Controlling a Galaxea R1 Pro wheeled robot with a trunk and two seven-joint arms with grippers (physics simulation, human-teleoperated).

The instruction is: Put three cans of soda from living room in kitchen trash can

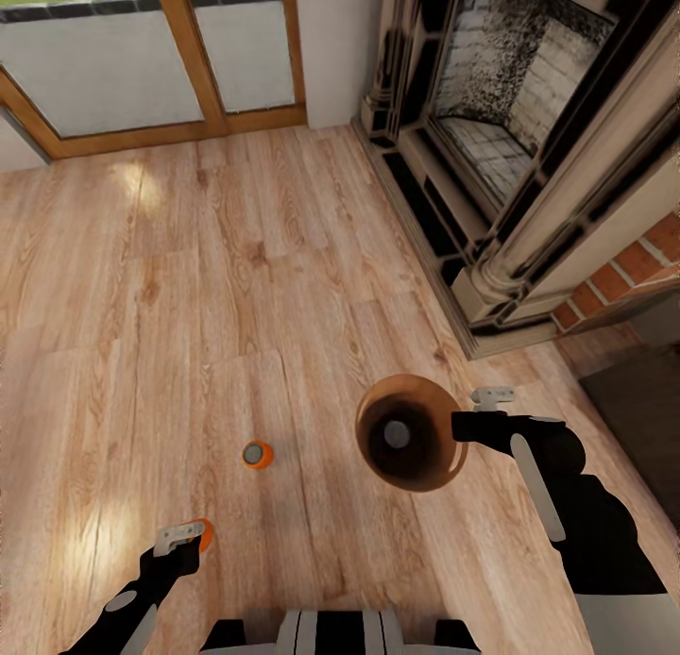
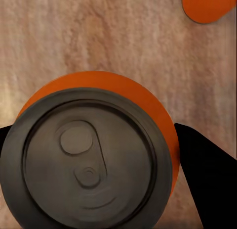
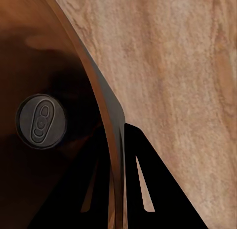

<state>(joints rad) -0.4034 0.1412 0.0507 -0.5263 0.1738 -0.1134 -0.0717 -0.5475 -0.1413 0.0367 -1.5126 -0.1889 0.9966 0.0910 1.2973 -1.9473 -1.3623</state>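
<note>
Counting cans: one lies in the bin, held by its rim in the right claw; the left claw grips a second (lower left); a third can waits on the floor.

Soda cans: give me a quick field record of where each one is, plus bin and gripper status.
room: living room, wood floor, fireplace ahead to the right
can 1: upright inside the bin, grey top showing
can 2: standing on the floor, left of the bin, untouched
can 3: between the left gripper's fingers, which flank it closely; contact not clear
bin: brown trash can held off the floor by its rim
right gripper: shut on the bin rim, one finger inside the wall, one outside
cans left to load: two
</note>
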